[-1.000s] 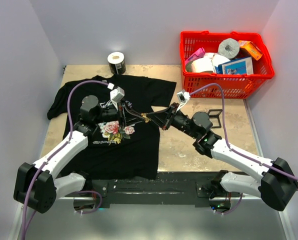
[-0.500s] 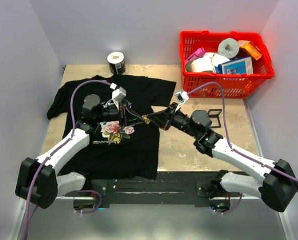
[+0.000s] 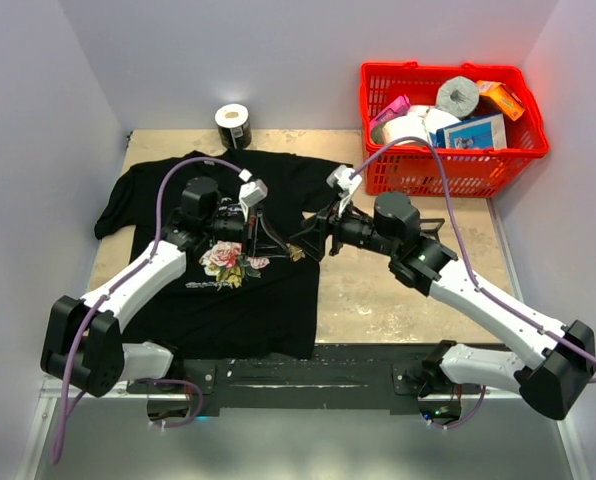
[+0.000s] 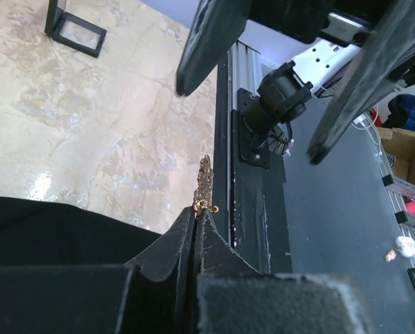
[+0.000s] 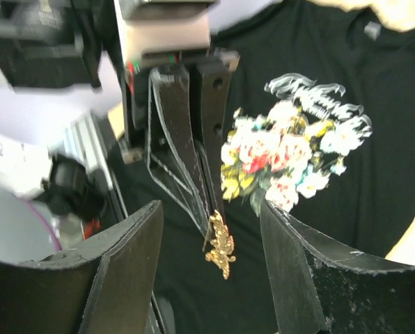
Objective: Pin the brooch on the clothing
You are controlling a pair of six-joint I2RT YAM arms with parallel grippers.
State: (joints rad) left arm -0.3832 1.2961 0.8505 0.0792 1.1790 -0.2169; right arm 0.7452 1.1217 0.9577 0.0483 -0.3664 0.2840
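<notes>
The right fingers (image 5: 124,264) have released and now stand spread on either side of the brooch (image 4: 205,182). Only the left fingers (image 4: 183,236), pressed together, pinch it. Compared with 1 second ago, the left gripper has dipped and the brooch hangs slightly lower over the shirt (image 3: 228,300). The handover looks done, the pinning not yet.

Left arm (image 3: 128,290) and right arm (image 3: 488,305): white shell links and black cylindrical joint housings, the bulkiest at 7 and 5 o'clock in the top view. One purple cable (image 3: 161,205) loops along each arm. Each wrist carries a white camera block (image 3: 253,190). Jaws: matte black, flat, tapering, with pale-speckled edges.
</notes>
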